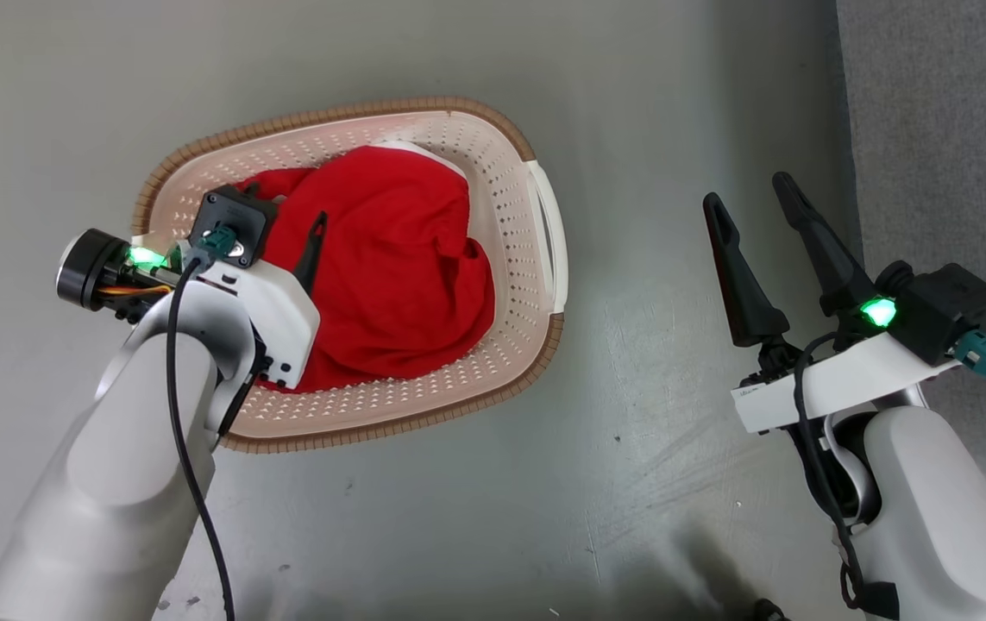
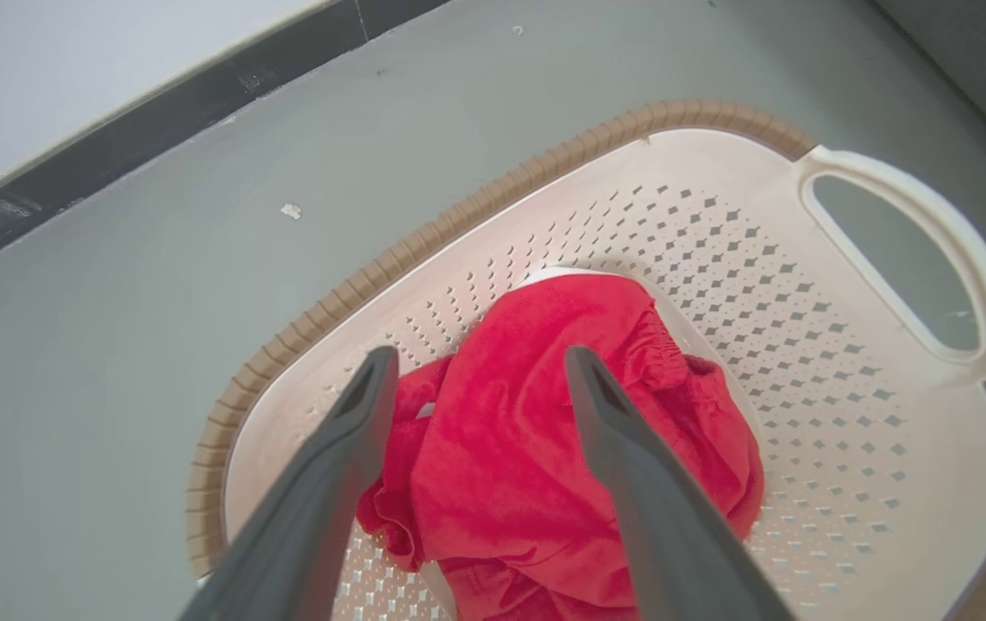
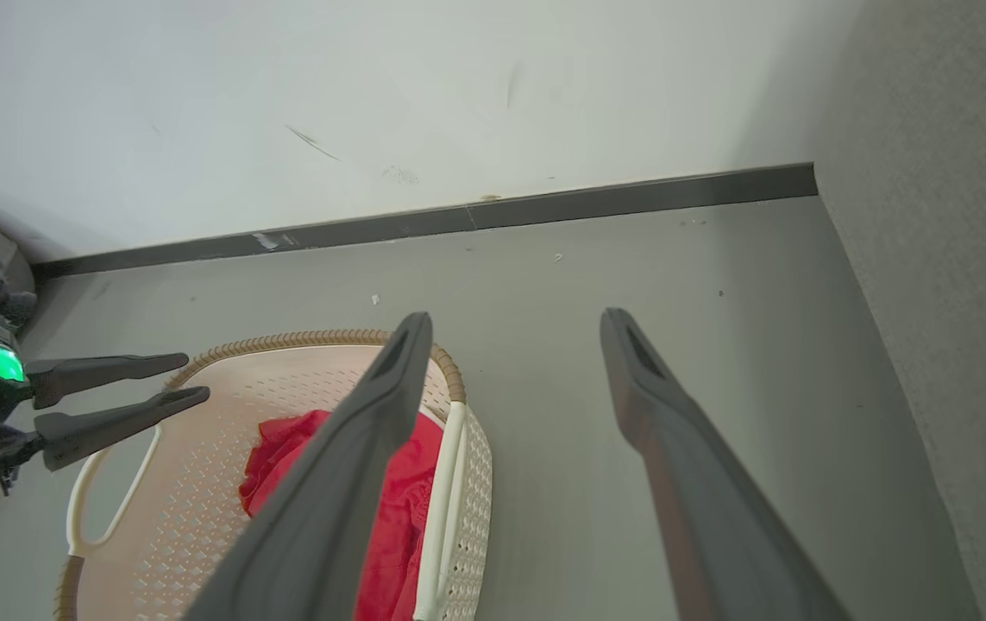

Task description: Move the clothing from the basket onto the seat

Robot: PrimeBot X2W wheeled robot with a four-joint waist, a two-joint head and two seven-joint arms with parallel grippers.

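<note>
Red cloth, soft and bunched, sits in the middle of the left wrist view. This is the clothing [image 2: 536,448], heaped inside the basket [image 2: 812,405], a cream perforated tub with a brown rim standing on a grey floor [image 2: 130,328]. The left gripper [image 2: 482,354] hangs over the heap with its two dark fingers spread wide, one to each side of the highest fold. Nothing is pinched, and whether the tips touch the cloth cannot be told.

In the head view, the left arm reaches over the basket's left end. The red pile lies across the middle of the basket. The right gripper [image 1: 746,190] is well apart to the right, over bare floor, fingers splayed and empty. Beside it, along the right edge, is the seat [image 1: 941,172], grey woven upholstery with no garment on the part in view.

The right wrist view looks along the parted right fingers at the floor between basket and seat. The basket with its red heap is at lower left.

The step in hand looks like the first grab. It would go best with a straight descent, closing on a thick fold rather than a thin layer. The lift should be high enough for the trailing cloth to clear the rim.
</note>
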